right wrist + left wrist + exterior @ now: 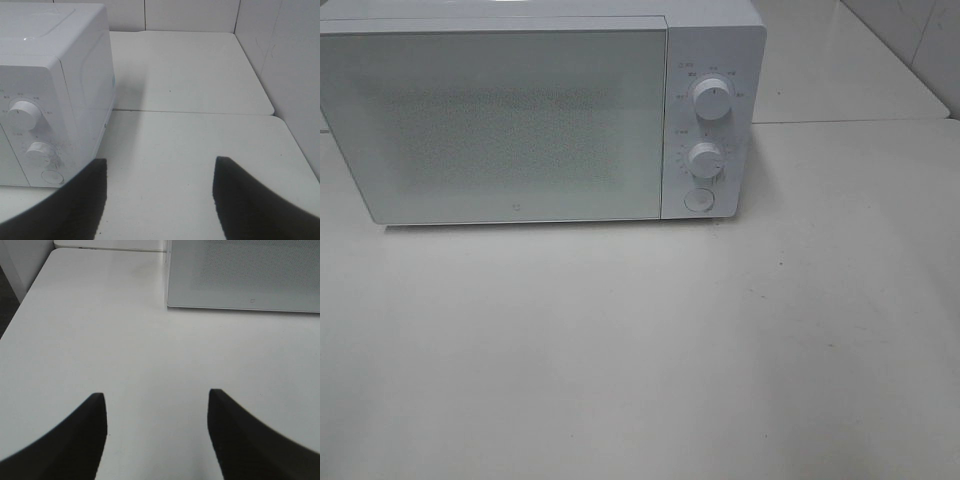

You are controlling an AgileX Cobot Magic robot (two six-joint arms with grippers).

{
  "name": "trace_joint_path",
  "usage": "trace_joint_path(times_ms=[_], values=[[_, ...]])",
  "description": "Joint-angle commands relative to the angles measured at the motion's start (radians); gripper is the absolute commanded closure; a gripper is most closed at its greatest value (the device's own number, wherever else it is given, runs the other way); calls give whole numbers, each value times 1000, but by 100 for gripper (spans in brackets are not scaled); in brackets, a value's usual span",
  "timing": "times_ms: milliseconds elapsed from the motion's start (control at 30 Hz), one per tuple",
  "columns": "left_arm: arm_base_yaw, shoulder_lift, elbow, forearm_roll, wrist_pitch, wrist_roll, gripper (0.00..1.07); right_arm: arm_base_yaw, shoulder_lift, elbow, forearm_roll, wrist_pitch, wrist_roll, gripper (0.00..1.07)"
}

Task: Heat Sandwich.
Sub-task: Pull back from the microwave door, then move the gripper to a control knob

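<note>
Microwave: a white microwave [520,120] stands at the back of the pale desk [640,350], its front facing the arms so both can reach it
Door: the door [495,125] is shut flush; its dotted, frosted panel hides whatever is inside
Controls: upper knob [711,98], lower knob [705,157] and a round button [697,200] sit in a column at the right of the door, on the right arm's side
Sandwich: not visible in any view, neither on the desk nor in a gripper; it may be behind the closed door, but that cannot be told
Left gripper: the left gripper [156,393] is spread wide and empty, hanging over bare desk with the door's lower corner ahead of it, well apart
Right gripper: the right gripper [161,160] is also spread and empty, low over the desk just off the control panel, with a wall [290,75] on its far side
Arms in the high view: neither shows, so both are pulled back from the microwave
Likely step: judging by the shut door and empty grippers, either nothing has begun or the heating is set; the knobs are too small to read
</note>
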Motion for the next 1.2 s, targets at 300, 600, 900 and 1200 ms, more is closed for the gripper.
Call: trace_joint_path(times_ms=[300, 600, 900, 1200], values=[[-3, -23, 3, 3, -17, -2, 49, 158, 204, -1, -71, -239, -8, 46], [-3, -23, 3, 3, -17, -4, 49, 310, 389, -1, -49, -394, -7, 47], [-3, -23, 3, 3, -17, -4, 49, 448, 577, -1, 49, -568, -8, 48], [-3, -23, 3, 3, -17, -4, 49, 582, 790, -3, 265, -786, -98, 48]])
